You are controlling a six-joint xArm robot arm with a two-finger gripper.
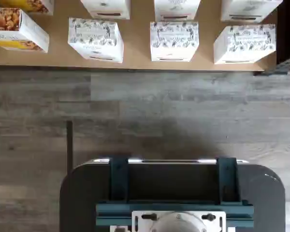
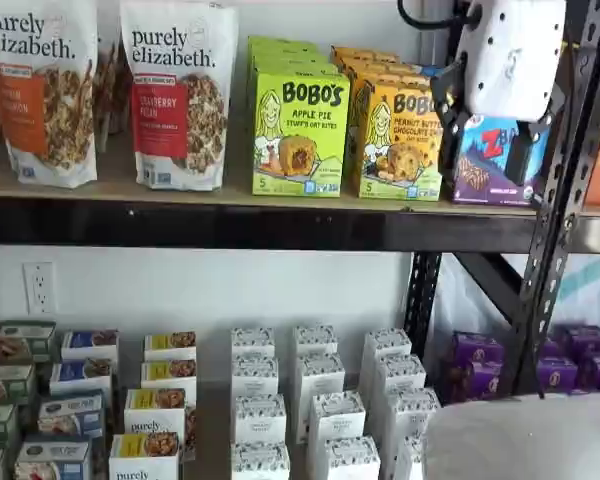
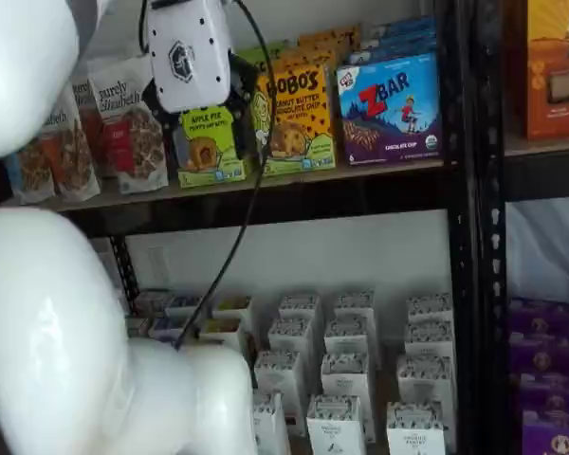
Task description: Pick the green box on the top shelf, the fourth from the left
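The wrist view looks down on a grey wood-look floor and a tan board carrying white patterned boxes in rows; a dark mount sits nearest the camera, with the gripper's two teal fingers spread wide. In a shelf view the green box stands upright at the front of the top shelf, between a granola bag and a yellow-orange Bobo's box, while the gripper hangs well to its right, fingers spread wide and empty. In a shelf view from the side, the gripper's white body hangs in front of the green box.
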